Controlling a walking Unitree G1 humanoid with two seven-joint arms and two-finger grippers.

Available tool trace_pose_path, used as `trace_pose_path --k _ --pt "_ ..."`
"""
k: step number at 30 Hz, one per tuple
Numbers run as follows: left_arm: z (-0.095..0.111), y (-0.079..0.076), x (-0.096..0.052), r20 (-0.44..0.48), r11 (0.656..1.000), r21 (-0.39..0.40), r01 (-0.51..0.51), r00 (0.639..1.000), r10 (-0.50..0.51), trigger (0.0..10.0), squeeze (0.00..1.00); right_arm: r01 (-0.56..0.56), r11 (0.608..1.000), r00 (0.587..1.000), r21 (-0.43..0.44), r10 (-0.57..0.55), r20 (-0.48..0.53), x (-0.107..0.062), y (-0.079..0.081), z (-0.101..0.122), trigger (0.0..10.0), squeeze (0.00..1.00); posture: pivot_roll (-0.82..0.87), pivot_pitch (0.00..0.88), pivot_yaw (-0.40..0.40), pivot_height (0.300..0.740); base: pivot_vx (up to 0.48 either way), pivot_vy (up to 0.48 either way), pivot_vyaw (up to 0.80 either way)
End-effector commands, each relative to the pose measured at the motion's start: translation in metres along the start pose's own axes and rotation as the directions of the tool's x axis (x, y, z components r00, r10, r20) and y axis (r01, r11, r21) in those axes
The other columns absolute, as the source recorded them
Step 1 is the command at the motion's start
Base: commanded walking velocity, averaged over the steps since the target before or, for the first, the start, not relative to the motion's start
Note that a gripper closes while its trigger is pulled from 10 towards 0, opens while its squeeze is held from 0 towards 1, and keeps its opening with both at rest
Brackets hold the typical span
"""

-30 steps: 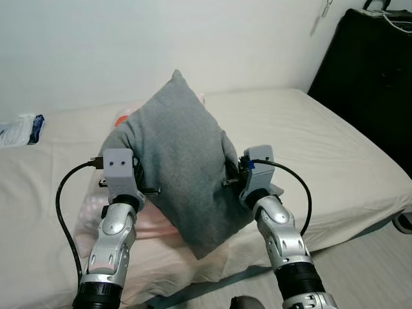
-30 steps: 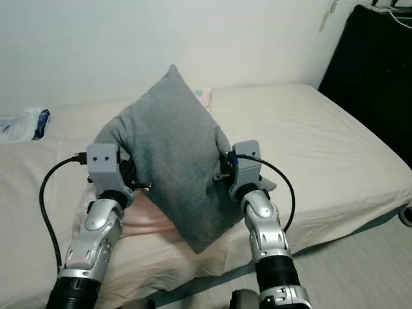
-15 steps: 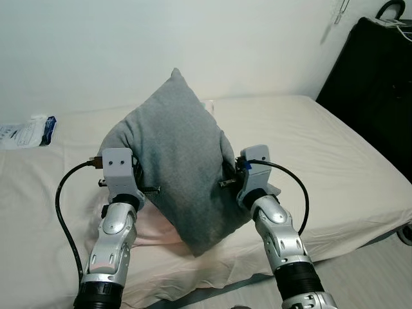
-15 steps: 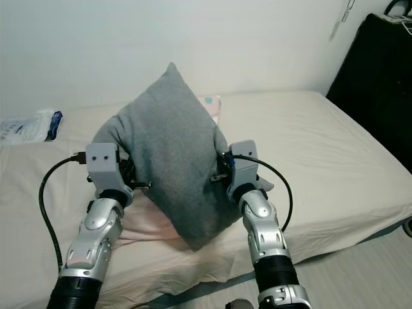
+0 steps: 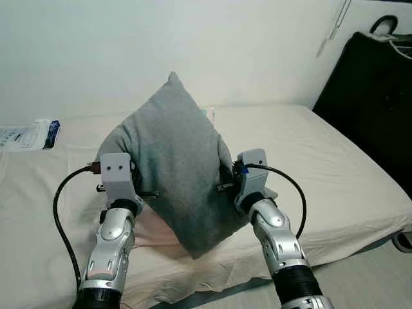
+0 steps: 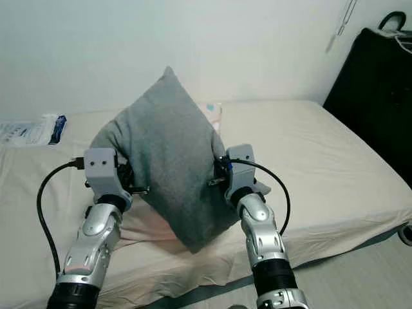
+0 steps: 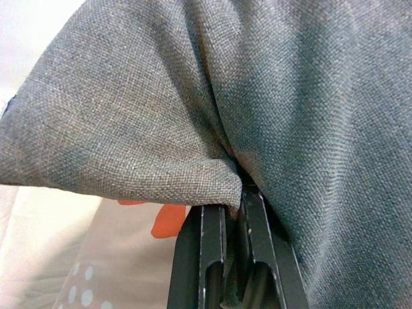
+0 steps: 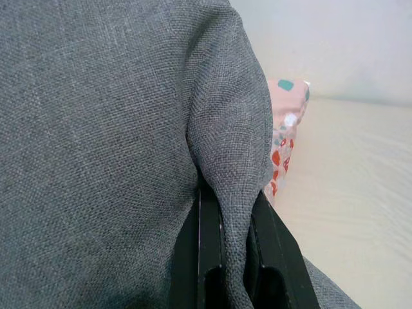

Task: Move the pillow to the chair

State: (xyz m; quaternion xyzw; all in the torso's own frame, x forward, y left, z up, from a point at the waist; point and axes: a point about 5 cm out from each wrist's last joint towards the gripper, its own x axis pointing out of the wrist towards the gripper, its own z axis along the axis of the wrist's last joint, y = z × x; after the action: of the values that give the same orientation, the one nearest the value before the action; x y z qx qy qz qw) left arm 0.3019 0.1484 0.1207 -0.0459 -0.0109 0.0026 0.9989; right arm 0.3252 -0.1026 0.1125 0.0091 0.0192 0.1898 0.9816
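Right, one grey woven-fabric pillow point(image 5: 180, 167) is up in the air, held on its corner like a diamond above the near edge of the cream-sheeted bed point(image 5: 335, 154). Two grippers are on it, one each side. The left gripper point(image 7: 233, 199) has its black fingers point(image 7: 205, 257) closed tight on a fold of the grey cloth at the pillow's left corner. The right gripper point(image 8: 228, 199) is doing the same on the right, fingers nipping a ridge of fabric. Underneath, one pink patterned pillow point(image 8: 286, 122) lies flat on the sheet, its far end peeking out behind the grey one. One white and blue plastic packet point(image 5: 29, 135) sits at the bed's far left edge, and one tall black case point(image 5: 370, 103) stands past the right edge. Against a second ago, the grip matches on both sides; the bed has dropped a little in view and the packet has slid further into view.
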Motion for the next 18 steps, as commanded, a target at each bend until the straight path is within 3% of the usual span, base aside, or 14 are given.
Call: trace_pose_path --k 1,10,14,18 --pt "0.0013 -0.0227 -0.0007 0.009 0.996 -0.012 0.092 0.996 -0.092 10.0 0.00 -0.107 0.994 0.992 -0.017 0.108 0.067 0.0061 0.0227 0.0155 10.0 0.00 0.05 0.000 -0.116 0.654 0.000 0.000 0.00" --pt "0.0009 -0.0232 -0.0008 0.007 0.995 -0.009 0.095 0.995 -0.095 10.0 0.00 -0.128 0.991 0.991 -0.032 0.129 0.036 0.0054 0.0237 0.0121 10.0 0.00 0.05 0.000 -0.114 0.654 0.000 0.000 0.00" --pt "0.0003 -0.0239 -0.0011 0.007 0.995 -0.009 0.098 0.995 -0.098 10.0 0.00 -0.178 0.984 0.983 0.014 0.177 0.058 0.0028 0.0281 0.0146 10.0 0.00 0.05 0.000 -0.115 0.669 0.000 0.000 0.00" --pt "0.0001 -0.0246 -0.0010 0.006 0.995 -0.008 0.100 0.995 -0.100 10.0 0.00 -0.197 0.980 0.979 0.004 0.196 0.061 0.0025 0.0313 0.0148 10.0 0.00 0.05 0.000 -0.115 0.684 0.000 0.000 0.00"
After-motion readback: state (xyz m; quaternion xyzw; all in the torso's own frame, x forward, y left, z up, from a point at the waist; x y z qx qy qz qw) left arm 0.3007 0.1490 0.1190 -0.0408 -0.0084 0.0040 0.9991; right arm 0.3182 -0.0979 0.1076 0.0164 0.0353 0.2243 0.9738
